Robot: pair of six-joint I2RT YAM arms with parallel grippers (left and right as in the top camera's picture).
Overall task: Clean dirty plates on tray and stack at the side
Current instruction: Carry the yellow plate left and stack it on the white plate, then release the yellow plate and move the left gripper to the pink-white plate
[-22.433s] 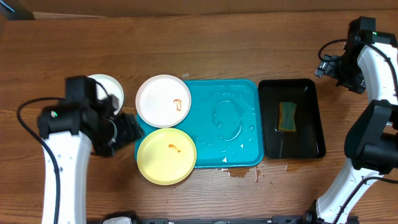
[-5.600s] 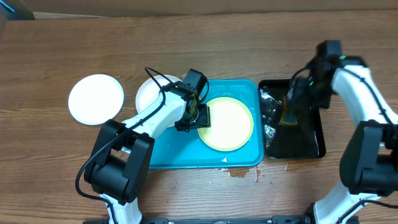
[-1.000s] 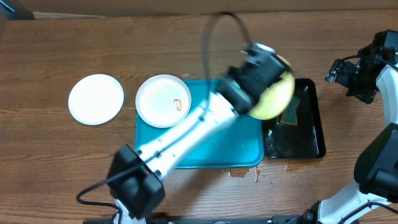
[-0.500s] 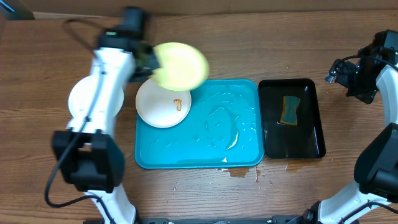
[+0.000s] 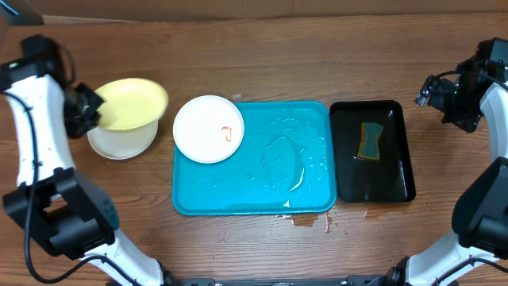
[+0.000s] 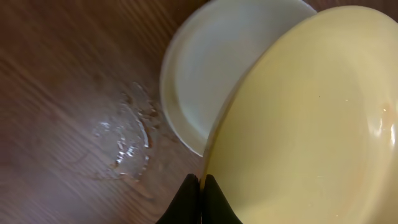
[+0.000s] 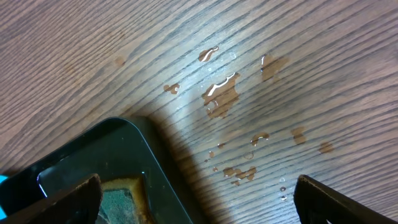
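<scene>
Left wrist view catches a puddle [image 6: 127, 146] beside the white plate [image 6: 211, 68]; overhead misses it. My left gripper [image 6: 200, 186] pinches the yellow plate's [image 6: 311, 124] rim over it, left of the tray [image 5: 317, 202]. Right gripper [image 7: 199, 202] gapes wide, empty.

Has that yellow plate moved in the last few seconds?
Yes. The yellow plate went left, off the tray, and now hangs over the far-left white plate.

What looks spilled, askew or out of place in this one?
Water has spilled onto the tabletop: a small puddle at the tray's front edge, and droplets beside the black tray. The smeared white plate overhangs the tray's left rim. The yellow plate, pinched by the left tool, is tilted over another white plate.
</scene>
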